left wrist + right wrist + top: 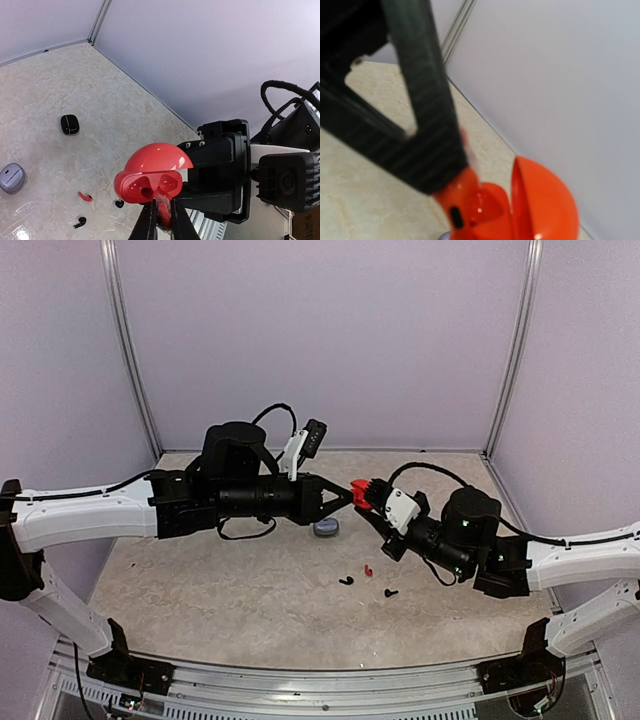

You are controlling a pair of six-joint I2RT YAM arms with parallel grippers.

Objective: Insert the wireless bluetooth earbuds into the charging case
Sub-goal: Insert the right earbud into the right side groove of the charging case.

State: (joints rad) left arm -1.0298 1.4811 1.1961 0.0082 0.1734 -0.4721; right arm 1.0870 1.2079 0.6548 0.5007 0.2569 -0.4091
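Fingertips (148,226) of my left hand (346,496) are clenched on a red earbud (163,211), pinched at their very tip. Straight ahead of that hand, touching the earbud, is the red charging case (150,186). Its lid (159,156) is swung up and both wells face my fingertips. The earbud sits at the case's near rim, between the two wells, and I cannot tell whether it has entered either.

My right hand (373,498) grasps the case from the far side and holds it in the air above the counter (230,590).

Below my left hand, a second red earbud (85,196) lies on the counter, with a black earbud (119,203) just beside it and a second black earbud (80,222) near both. Farther out from that hand rests a closed grey case (12,178), and beyond it a closed black case (70,124).

From my right wrist the left hand is only a dark blur in front of the open case.
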